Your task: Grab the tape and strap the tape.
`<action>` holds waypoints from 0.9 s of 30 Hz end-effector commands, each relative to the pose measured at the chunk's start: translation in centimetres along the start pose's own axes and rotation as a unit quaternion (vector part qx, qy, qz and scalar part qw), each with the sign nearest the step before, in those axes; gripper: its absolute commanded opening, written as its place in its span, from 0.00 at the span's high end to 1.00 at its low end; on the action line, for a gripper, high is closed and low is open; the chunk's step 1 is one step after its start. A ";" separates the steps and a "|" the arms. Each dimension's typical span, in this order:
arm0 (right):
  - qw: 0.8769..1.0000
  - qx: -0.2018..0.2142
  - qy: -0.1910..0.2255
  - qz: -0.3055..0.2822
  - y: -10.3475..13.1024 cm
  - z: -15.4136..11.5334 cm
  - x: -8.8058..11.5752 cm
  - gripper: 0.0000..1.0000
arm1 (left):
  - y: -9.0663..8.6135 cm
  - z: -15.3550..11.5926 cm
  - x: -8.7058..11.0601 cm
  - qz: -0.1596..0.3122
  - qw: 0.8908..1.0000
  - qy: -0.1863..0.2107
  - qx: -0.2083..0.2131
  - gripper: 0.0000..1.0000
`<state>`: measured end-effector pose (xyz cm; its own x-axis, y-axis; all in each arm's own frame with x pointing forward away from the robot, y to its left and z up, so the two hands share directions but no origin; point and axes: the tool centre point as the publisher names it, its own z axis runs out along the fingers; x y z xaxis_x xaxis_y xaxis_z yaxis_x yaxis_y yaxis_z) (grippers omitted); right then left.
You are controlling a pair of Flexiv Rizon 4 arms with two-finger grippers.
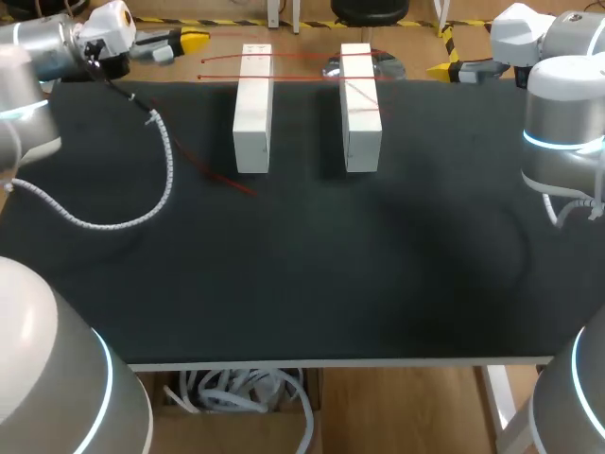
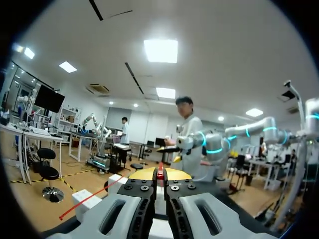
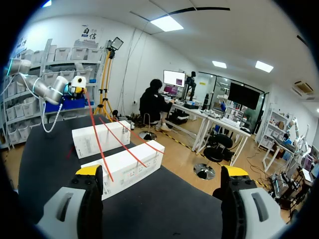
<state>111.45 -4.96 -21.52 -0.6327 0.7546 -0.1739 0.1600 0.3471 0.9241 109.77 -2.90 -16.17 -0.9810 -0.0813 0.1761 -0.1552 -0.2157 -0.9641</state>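
Two grey robot arms flank a black-topped bench (image 1: 302, 284), the left arm (image 1: 38, 47) entering at the far left corner and the right arm (image 1: 558, 123) at the far right. Between them, near the far edge, stand two white rectangular blocks (image 1: 252, 113) (image 1: 360, 109), side by side and apart. A thin red tape (image 1: 293, 56) runs in two strands across the tops of both blocks, and a loose tail lies on the bench just beside the left-hand block. The left tool (image 2: 159, 175) has its yellow tips pressed together on the tape's end (a sliver of red shows between them). The right tool (image 3: 162, 174) hangs off the far right of the blocks, its fingers spread wide with nothing between them. The tape looks light, limp and narrow, likely to slide or twist if pinched loosely. The best hold for the right tool appears to be the free stretch just past the right-hand block, squarely across the tape's flat faces.
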 end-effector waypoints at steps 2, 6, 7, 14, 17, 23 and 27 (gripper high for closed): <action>1.000 0.000 0.000 0.000 0.0 0.0 0.0 0.00 | -1.1 1.2 0.6 -0.012 1.000 -0.015 0.016 1.00; 1.000 0.000 0.000 0.000 0.0 0.0 0.0 0.00 | -2.1 1.9 0.9 -0.016 0.999 -0.004 0.035 1.00; 1.000 0.000 0.000 0.000 0.0 0.0 0.0 0.00 | -2.4 2.1 1.0 -0.015 0.999 -0.003 0.039 1.00; 1.000 0.000 0.000 0.000 0.0 0.0 0.0 0.00 | -4.0 3.1 1.5 0.001 0.998 0.006 0.067 1.00; 1.000 0.000 0.000 0.000 0.0 0.0 0.0 0.00 | -4.5 3.3 1.7 0.007 0.996 0.017 0.083 1.00; 1.000 0.000 0.000 0.000 0.0 0.0 0.0 0.00 | -5.2 3.8 2.0 0.017 0.994 0.024 0.104 1.00; 1.000 0.000 0.000 0.000 0.0 0.0 0.0 0.00 | -5.7 4.1 2.1 0.022 0.993 0.026 0.113 1.00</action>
<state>111.45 -4.96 -21.52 -0.6326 0.7547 -0.1739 0.1600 0.3470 0.9241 108.94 -5.59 -9.46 -0.9914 -0.0467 0.1226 -0.0917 -0.4215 -0.9022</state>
